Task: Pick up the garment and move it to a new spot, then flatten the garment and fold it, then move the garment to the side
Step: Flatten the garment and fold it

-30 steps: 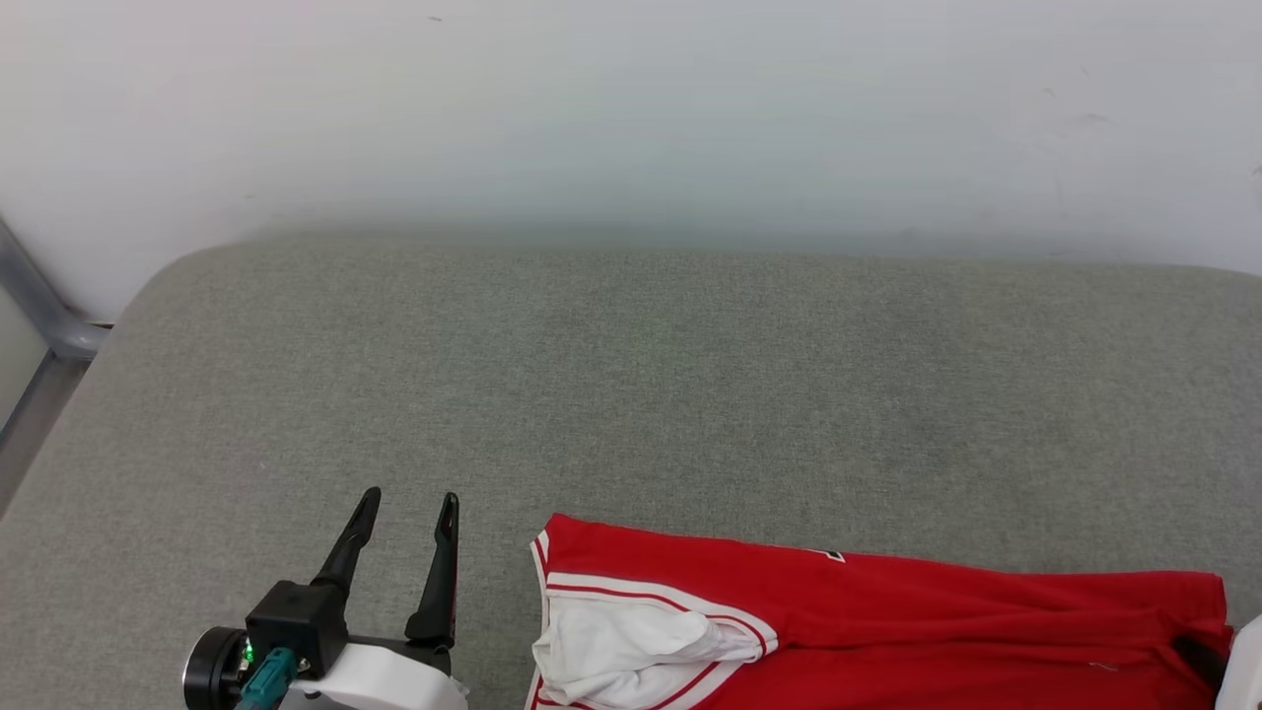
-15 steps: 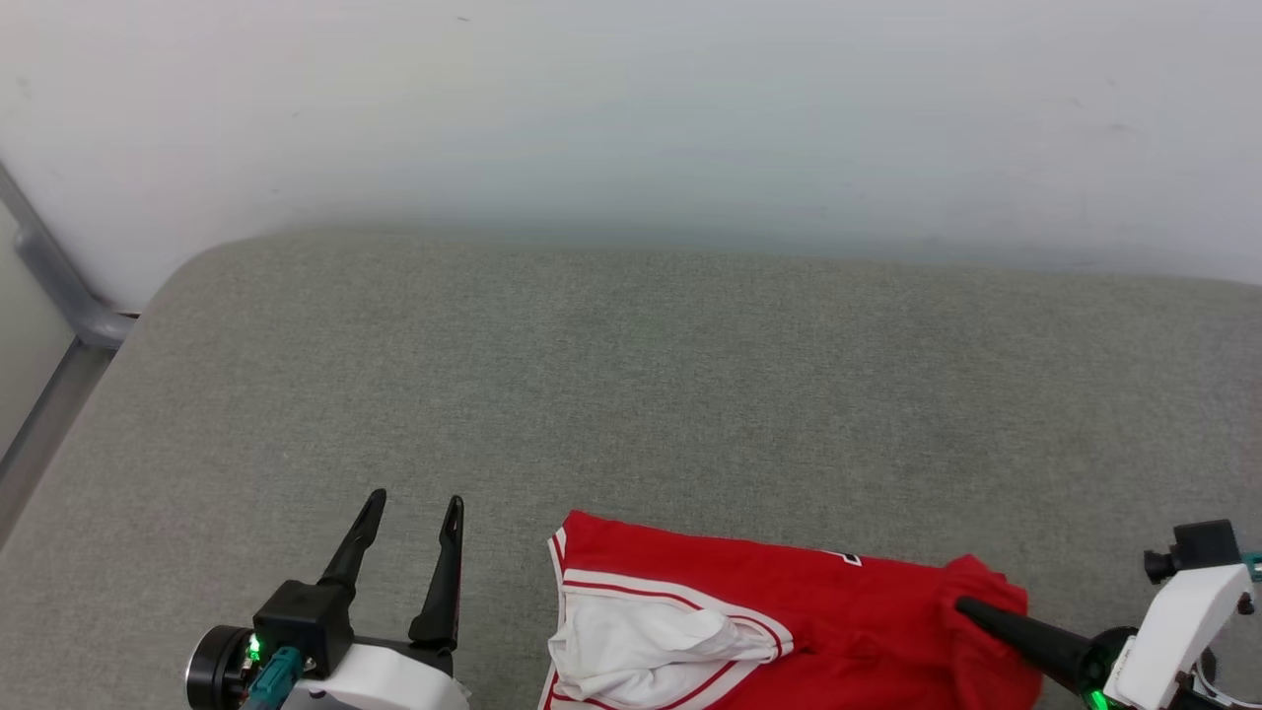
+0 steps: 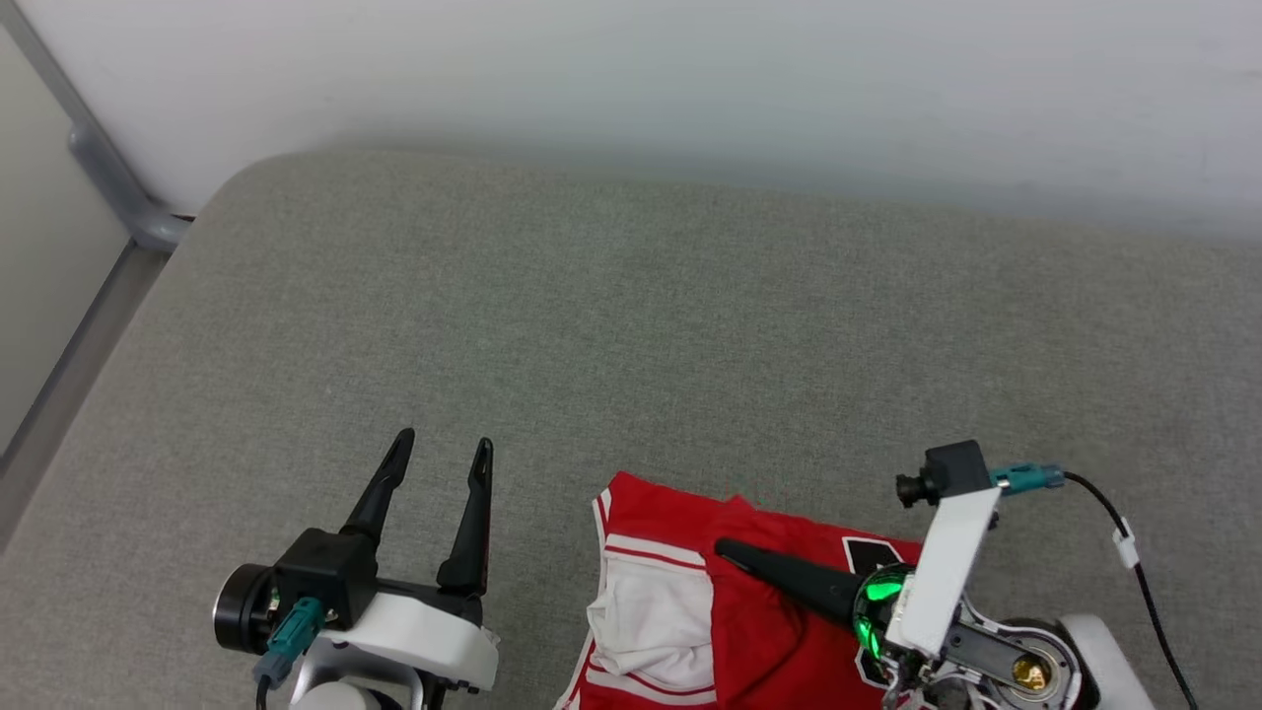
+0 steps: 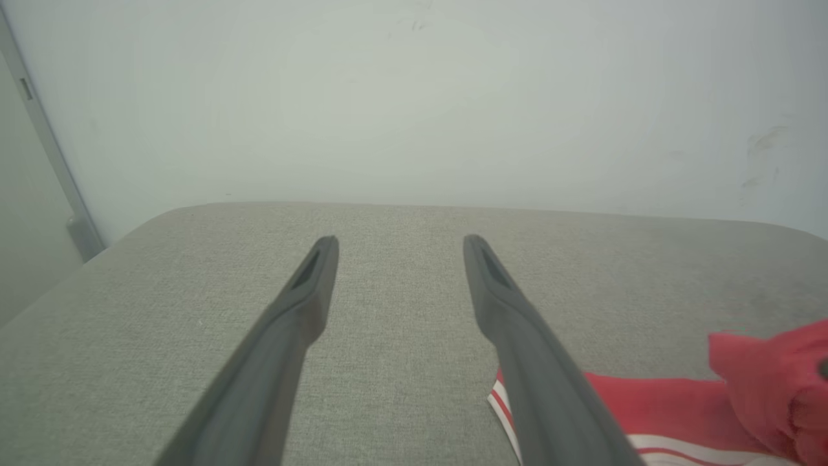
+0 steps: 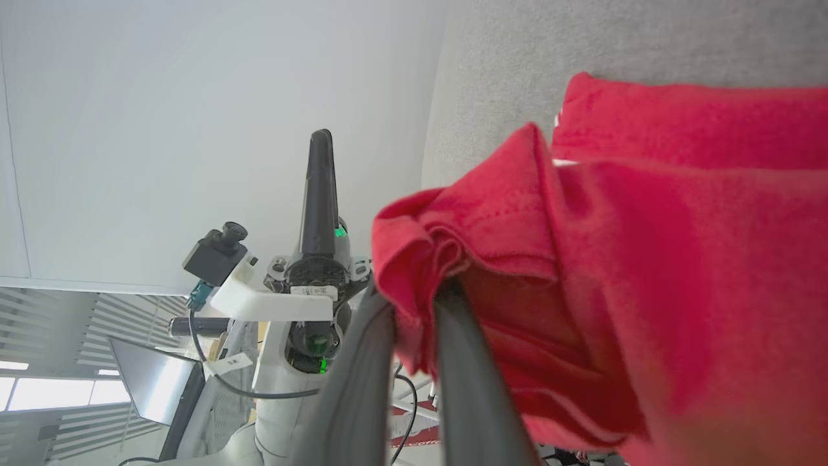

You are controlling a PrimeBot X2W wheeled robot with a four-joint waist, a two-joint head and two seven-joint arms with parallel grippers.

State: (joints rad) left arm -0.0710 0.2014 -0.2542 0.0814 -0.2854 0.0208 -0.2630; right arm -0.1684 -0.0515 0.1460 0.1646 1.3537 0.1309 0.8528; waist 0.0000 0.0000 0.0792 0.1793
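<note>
The right gripper [image 3: 728, 550] was pinched shut on a bunched red fold of the garment [image 3: 764, 636], which sat rumpled at the near edge of the grey cushion [image 3: 631, 325], while the left gripper [image 3: 443, 446] hung spread and empty beside it, so the folding looked under way, with setting aside not yet done

It reads as a bare robot test lab: a grey fabric-covered padded worktop [image 3: 690, 325] with rounded corners stretches ahead of the left pincer [image 3: 444, 441] to a plain white wall [image 3: 690, 69], a grey metal post [image 3: 106, 177] stands off to that pincer's left, and slatted window blinds [image 5: 58, 310] show behind its arm.
</note>
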